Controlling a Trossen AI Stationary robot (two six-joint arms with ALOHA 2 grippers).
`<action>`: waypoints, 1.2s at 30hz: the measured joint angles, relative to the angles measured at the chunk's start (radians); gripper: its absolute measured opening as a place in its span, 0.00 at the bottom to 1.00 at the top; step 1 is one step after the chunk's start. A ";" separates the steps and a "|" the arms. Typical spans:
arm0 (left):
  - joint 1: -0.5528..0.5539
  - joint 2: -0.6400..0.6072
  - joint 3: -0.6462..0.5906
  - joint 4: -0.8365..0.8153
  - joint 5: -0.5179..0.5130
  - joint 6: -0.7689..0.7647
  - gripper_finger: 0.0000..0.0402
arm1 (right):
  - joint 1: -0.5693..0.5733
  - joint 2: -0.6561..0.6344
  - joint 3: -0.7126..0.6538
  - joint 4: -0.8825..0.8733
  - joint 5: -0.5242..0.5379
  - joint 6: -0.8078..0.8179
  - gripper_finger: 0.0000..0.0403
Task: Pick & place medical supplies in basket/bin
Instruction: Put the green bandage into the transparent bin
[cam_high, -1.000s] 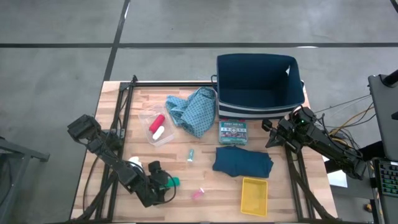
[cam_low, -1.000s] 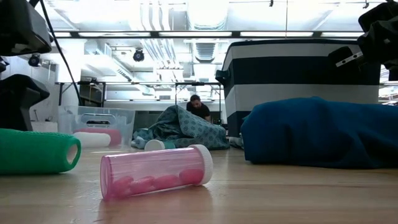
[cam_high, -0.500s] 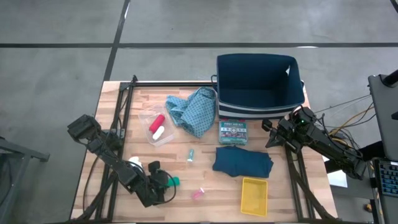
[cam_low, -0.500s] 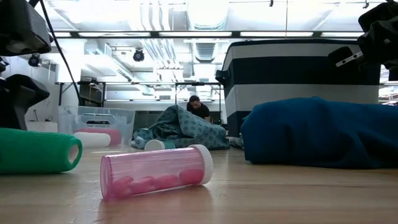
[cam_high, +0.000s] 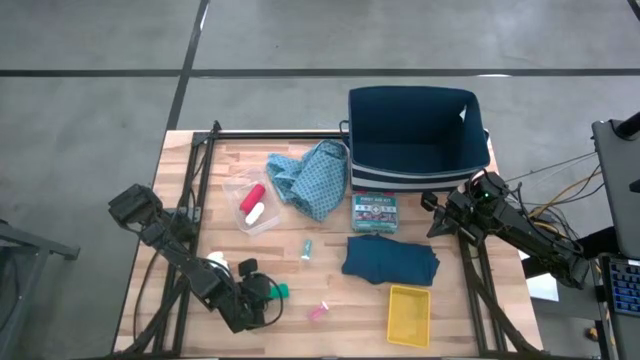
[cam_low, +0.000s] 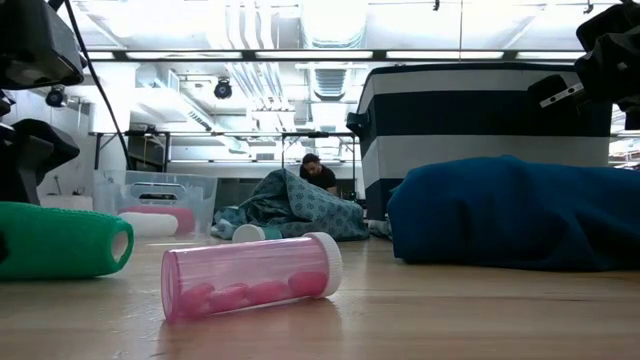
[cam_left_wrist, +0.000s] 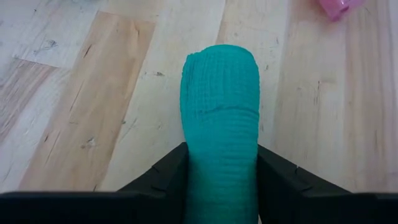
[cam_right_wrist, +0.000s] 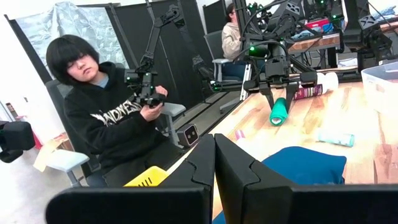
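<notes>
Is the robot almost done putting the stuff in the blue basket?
No, it's just starting. The basket looks empty. The left pincer is around the green roll. The pink tube, teal cloth and patterned cloth are on the table. The right pincer waits, shut.

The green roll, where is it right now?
The green roll lies on the table's front left, between the left gripper's fingers, near the pink pill tube.
</notes>
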 joint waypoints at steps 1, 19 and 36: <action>0.001 -0.001 0.001 0.000 0.000 -0.002 0.37 | 0.000 0.000 0.000 0.000 0.000 0.000 0.02; 0.039 -0.235 0.018 -0.088 0.000 0.022 0.37 | 0.000 0.000 0.000 0.000 0.000 0.000 0.02; 0.043 -0.455 0.018 -0.142 -0.033 0.020 0.37 | 0.000 0.000 0.000 0.000 0.000 0.000 0.02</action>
